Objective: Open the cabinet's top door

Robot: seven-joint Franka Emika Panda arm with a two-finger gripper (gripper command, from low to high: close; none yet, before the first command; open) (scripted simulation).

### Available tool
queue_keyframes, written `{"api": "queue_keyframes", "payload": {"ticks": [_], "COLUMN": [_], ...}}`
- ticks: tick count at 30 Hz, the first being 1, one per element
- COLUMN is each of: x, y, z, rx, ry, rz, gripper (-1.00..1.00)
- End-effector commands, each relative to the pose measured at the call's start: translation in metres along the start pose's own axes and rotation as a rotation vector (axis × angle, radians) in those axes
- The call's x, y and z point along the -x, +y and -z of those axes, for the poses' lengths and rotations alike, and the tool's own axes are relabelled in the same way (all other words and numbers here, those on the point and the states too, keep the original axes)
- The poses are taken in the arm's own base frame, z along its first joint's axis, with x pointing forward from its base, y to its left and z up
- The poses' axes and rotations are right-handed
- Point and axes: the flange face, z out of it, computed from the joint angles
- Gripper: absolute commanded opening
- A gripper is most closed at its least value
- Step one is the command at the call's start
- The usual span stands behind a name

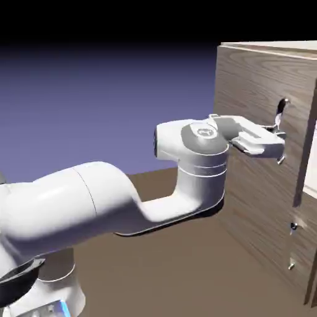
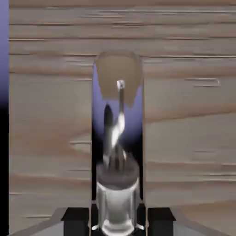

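With the gripper (image 1: 277, 134) pinched onto the curved silver handle (image 1: 282, 124) directly ahead of the fingertips, we note that the bar's long axis runs upright across the jaws on the top door (image 1: 260, 93), and we cannot tell what the cabinet (image 1: 266, 204) contains.

A flat brown table surface (image 1: 167, 260) stretches across the lower part of the exterior view. Behind it rises a plain blue-violet backdrop (image 1: 93, 93), which darkens to a black band (image 1: 111, 18) along the top edge.
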Motion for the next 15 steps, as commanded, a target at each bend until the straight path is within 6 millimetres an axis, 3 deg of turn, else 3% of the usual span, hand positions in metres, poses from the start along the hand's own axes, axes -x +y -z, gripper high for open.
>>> {"api": "queue_keyframes", "payload": {"ticks": [1,15], "x": [-0.002,-0.048], "y": [0.002,0.048], "z": [0.01,0.141], "rx": [-0.013,-0.219], "ry": [-0.014,-0.22], "rz": [0.001,0.001], "gripper": [-1.0,-1.0]}}
